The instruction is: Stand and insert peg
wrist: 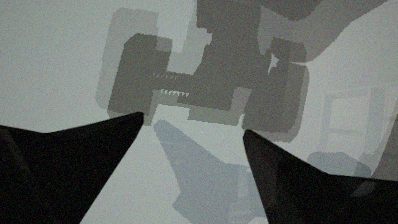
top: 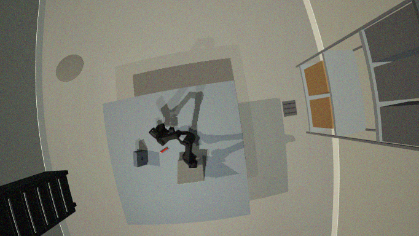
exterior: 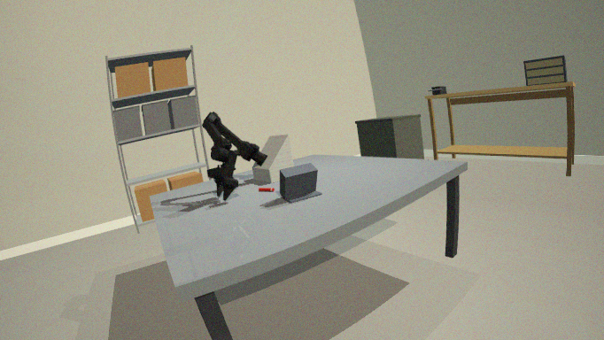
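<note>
- Sitting toward the left of the table (top: 147,196) in the top view, the sloped panel (top: 140,158) is showing one small dark hole in its face.
- Lying flat on the table just right of the panel, the red peg (top: 164,150) is resting on its side, its pale band at the end pointing away from the panel; nothing is touching it.
- Hanging over the table beyond the peg, the pincer (top: 152,132) is pointing downward with its tips close to the surface, well apart from the peg.
- Spreading nearly as wide as it goes, the pincer (wrist: 192,135) is gripping nothing; in the wrist view only bare table and the arm's own shadow are showing between its two dark fingers.
- Standing right of the peg, the arm's base (top: 190,160) is sitting on a tan block.
</note>
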Motion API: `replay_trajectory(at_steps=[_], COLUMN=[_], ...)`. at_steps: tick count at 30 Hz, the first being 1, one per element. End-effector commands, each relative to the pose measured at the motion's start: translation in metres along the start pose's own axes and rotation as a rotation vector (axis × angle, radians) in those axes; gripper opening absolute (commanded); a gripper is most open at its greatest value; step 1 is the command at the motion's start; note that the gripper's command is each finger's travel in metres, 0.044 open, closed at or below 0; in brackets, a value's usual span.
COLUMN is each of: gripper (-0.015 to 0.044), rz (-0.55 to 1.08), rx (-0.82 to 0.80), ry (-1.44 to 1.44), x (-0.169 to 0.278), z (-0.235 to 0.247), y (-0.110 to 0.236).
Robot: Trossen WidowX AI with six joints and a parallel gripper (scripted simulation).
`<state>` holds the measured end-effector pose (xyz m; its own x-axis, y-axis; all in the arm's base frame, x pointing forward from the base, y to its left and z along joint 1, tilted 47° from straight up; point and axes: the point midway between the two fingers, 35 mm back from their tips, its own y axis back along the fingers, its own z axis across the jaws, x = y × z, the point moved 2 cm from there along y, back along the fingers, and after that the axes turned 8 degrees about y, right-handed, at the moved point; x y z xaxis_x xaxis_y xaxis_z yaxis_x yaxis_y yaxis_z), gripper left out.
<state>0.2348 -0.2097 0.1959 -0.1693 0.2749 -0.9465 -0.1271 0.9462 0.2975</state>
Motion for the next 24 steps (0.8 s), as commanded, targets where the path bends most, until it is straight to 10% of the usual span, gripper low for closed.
replay_trajectory(at_steps=[1,24], gripper=[0.044,0.044], rz=[0.042,0.174], rx=[-0.042,-0.267], ry=[0.135,0.887], x=[0.011,0.064], z=[0.016,0.077], y=[0.005,0.058])
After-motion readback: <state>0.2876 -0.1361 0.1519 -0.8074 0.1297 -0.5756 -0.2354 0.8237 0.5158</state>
